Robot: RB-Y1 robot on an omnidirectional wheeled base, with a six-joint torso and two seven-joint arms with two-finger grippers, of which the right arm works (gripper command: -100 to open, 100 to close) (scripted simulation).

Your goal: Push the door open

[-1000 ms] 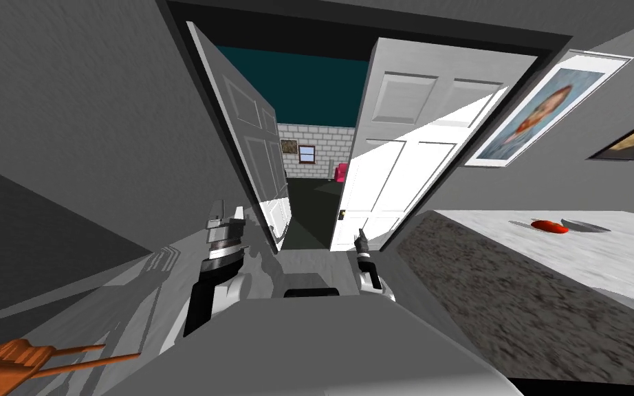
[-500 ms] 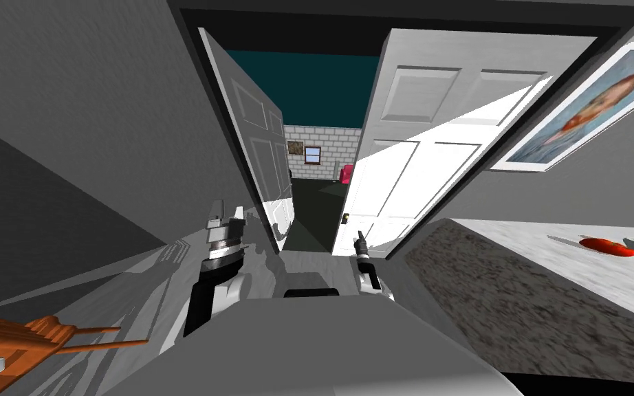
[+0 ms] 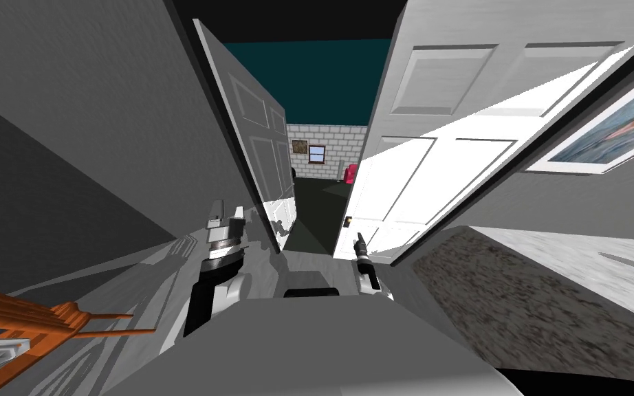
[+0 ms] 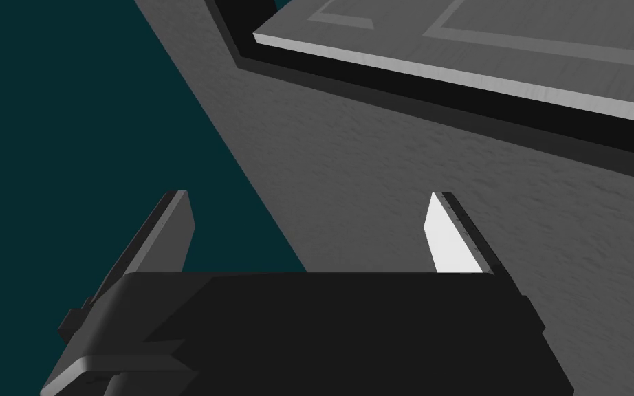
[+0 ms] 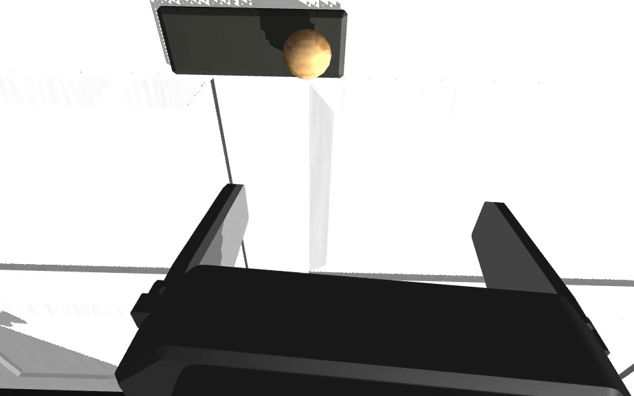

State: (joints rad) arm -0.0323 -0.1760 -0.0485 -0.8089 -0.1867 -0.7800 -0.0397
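A double door stands partly open ahead. Its right leaf (image 3: 432, 158) is white and panelled, with a small round brass knob (image 3: 347, 221) near its free edge. My right gripper (image 3: 359, 240) is raised just below that knob, fingers open, close to the door face (image 5: 446, 137); the knob (image 5: 307, 53) on its dark plate lies beyond the fingertips. The left leaf (image 3: 257, 130) is grey and swung away. My left gripper (image 3: 226, 214) stands open beside the left leaf's lower part, facing the grey wall (image 4: 405, 179) and dark door frame.
Through the gap lie a dark floor, a brick wall with a small window (image 3: 317, 152) and a pink object (image 3: 351, 172). A speckled counter (image 3: 556, 295) runs along my right. An orange wooden chair (image 3: 27, 320) is at my lower left. A framed picture (image 3: 611, 130) hangs on the right wall.
I have moved forward toward the doorway; the door leaves loom larger. The counter and picture slid out right. Both arms kept their pose.
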